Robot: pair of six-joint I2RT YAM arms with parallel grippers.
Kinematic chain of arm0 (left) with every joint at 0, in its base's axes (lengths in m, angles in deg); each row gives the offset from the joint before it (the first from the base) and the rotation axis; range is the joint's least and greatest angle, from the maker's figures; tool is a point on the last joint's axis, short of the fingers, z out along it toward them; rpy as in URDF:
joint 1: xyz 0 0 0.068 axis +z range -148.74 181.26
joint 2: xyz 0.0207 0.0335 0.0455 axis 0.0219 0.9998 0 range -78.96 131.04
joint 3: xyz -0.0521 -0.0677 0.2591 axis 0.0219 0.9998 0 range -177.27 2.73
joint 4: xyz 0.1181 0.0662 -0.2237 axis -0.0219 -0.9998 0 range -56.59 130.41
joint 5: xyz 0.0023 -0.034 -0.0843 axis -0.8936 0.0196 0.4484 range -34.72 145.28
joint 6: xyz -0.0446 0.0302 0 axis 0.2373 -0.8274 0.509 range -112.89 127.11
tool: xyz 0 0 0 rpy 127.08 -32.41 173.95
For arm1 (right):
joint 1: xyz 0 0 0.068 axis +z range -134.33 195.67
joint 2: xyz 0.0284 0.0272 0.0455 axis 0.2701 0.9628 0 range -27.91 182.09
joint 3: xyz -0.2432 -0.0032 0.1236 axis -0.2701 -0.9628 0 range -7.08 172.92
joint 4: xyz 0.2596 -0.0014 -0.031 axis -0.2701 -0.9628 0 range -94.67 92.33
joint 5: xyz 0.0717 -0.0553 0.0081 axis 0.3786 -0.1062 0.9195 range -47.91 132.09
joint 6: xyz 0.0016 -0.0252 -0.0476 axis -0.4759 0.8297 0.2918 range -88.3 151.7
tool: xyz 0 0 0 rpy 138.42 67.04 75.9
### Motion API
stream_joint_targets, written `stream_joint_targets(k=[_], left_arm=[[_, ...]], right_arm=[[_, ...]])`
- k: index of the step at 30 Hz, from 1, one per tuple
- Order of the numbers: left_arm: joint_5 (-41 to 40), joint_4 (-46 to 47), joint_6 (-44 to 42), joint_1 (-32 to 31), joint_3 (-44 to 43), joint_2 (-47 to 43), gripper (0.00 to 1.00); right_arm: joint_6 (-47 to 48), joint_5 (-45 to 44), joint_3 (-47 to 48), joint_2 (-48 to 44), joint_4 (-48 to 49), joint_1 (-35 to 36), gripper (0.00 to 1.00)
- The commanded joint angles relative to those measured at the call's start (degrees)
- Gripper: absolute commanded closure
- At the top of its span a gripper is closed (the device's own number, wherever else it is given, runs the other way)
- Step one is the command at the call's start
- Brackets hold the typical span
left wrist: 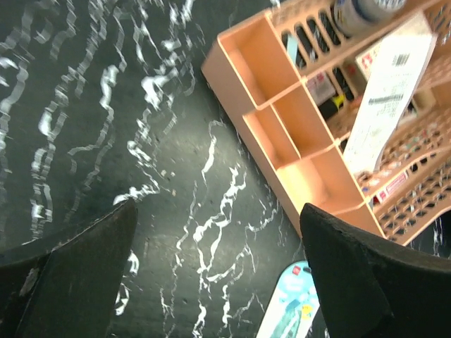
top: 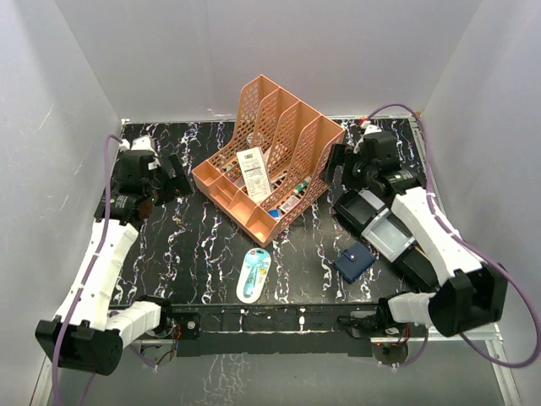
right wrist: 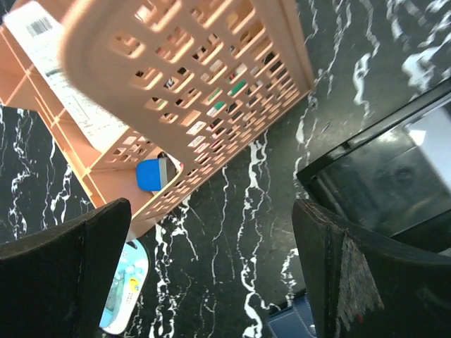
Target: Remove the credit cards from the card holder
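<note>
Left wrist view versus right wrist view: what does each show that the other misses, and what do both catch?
Only the left wrist view clearly shows the peach organizer's open front compartments, which look empty. Only the right wrist view shows the black tray, a small blue item inside the organizer, and a navy corner at the bottom edge, likely the card holder. Both show the organizer, the barcoded paper slip, the pale blue case and the marbled table.
</note>
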Motion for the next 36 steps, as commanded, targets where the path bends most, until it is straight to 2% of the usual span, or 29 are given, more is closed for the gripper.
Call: stream_joint_targets(k=[1, 9, 17, 24, 36], left_arm=[[14.04, 3.99, 1.95, 2.01, 4.37, 1.80, 0.01], [25.34, 8.85, 3.98, 3.50, 9.83, 3.97, 0.01], [29.81, 11.69, 5.65, 3.84, 11.91, 3.57, 0.01], [28.48, 10.84, 5.06, 3.95, 11.97, 1.70, 0.01], [28.33, 10.49, 3.18, 4.00, 11.71, 0.11, 0.01]], right_arm=[[-5.36, 2.64, 1.26, 5.24, 1.64, 1.88, 0.02], [-9.47, 3.66, 2.60, 15.34, 7.88, 4.38, 0.02], [-10.10, -5.01, 10.11, 24.61, 8.72, 8.57, 0.02], [-1.27, -7.83, 17.85, 33.32, 10.55, 10.64, 0.02], [22.28, -9.99, 28.15, 44.30, 17.57, 16.68, 0.02]])
